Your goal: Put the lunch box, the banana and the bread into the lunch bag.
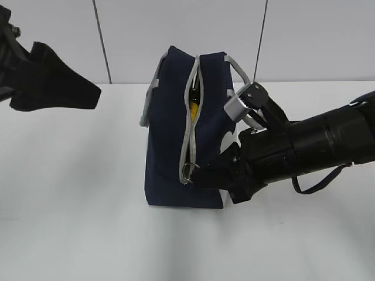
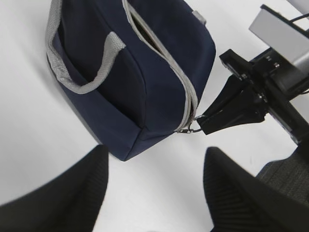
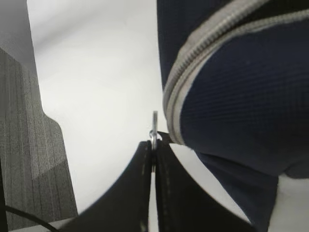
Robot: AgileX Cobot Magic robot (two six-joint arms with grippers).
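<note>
Lunch bag (image 1: 167, 146) stands upright mid-table (image 1: 70, 222), zipper (image 1: 190, 117) gaping at the top, ring pull (image 1: 187, 172) down at the low end. Banana (image 1: 193, 109) shows yellow through the gap, inside the bag. Right gripper (image 1: 198, 174) pinched tight on the ring pull, 2 fingers (image 3: 166, 188) pressed together. Left gripper (image 2: 154, 179) spread wide, holding nothing, hanging well apart from the bag. Lunch box and bread can't be seen.

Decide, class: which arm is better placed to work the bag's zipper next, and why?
The right. Its gripper is shut on the ring pull at the lunch bag's lower zipper end; the left gripper hangs open, away from the bag.
</note>
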